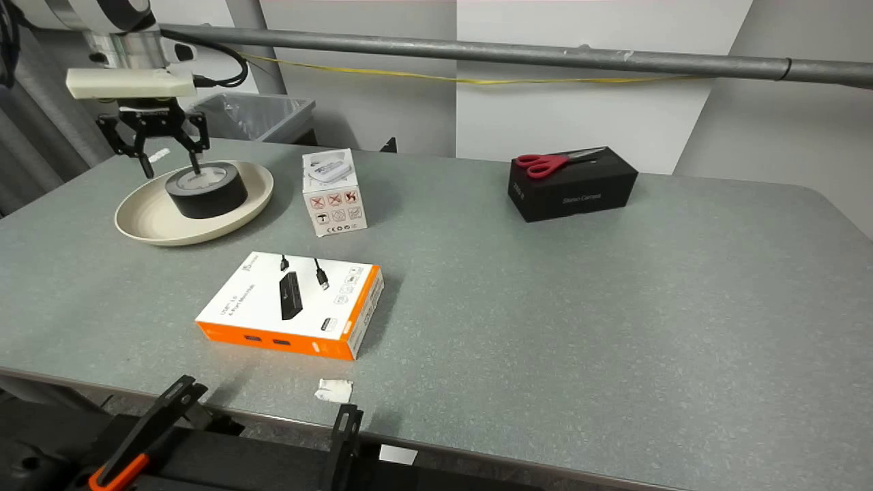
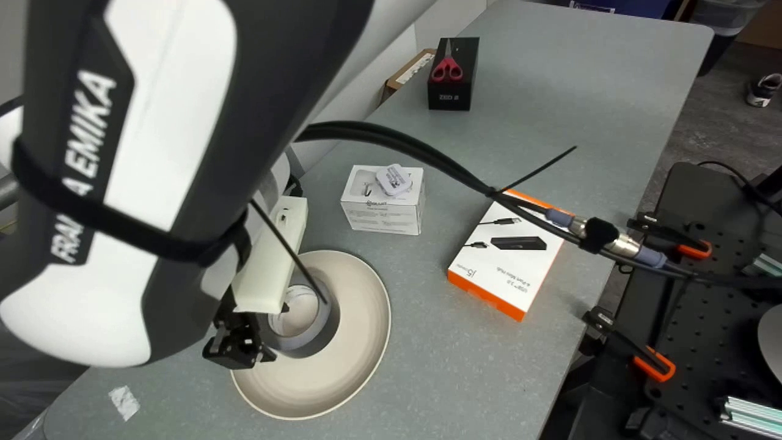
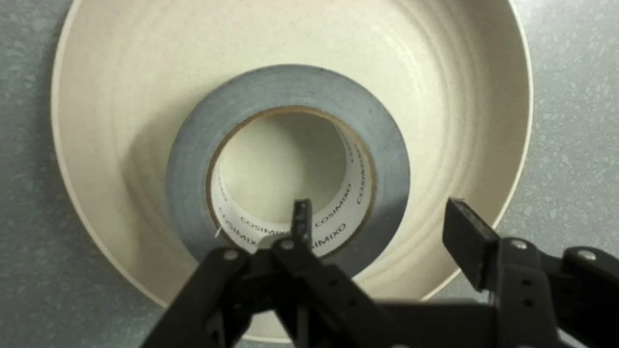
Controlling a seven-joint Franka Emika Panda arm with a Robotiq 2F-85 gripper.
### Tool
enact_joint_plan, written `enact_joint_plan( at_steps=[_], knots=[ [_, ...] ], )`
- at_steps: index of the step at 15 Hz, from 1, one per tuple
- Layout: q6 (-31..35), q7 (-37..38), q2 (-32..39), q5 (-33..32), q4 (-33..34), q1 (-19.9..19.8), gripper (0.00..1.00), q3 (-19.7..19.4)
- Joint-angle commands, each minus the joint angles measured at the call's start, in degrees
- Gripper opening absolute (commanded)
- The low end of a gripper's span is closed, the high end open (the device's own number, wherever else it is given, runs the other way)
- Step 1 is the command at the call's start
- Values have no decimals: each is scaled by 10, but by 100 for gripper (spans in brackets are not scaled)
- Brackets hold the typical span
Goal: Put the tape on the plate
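The tape, a thick black-grey roll with a hollow centre, shows in both exterior views (image 1: 213,203) (image 2: 322,340) and in the wrist view (image 3: 384,150). It lies flat inside the round cream plate (image 1: 143,217), which also shows in an exterior view (image 2: 361,342) and the wrist view (image 3: 464,87). My gripper (image 1: 172,169) is open and holds nothing. In the wrist view (image 3: 377,203) one finger is over the tape's hollow centre and the other is outside the ring, over the plate. In an exterior view, the arm hides part of the gripper (image 2: 277,333).
A white box (image 1: 334,194) stands beside the plate. A white and orange box (image 1: 290,303) lies nearer the table's front edge. A black box (image 1: 576,187) bears red scissors (image 1: 545,164). A grey bin (image 1: 256,116) stands behind the table, below a metal pipe (image 1: 409,49).
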Motion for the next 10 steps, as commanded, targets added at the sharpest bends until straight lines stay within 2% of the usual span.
enact_joint_plan(
  at_steps=[1,5,6,10],
  knots=[
    [-16,-16,2,8,22,-10,100,9],
    [-21,-27,-2,21,29,-20,100,18],
    [-1,-2,1,3,18,-3,100,2],
    [-1,-9,-1,8,20,-8,100,7]
  ],
)
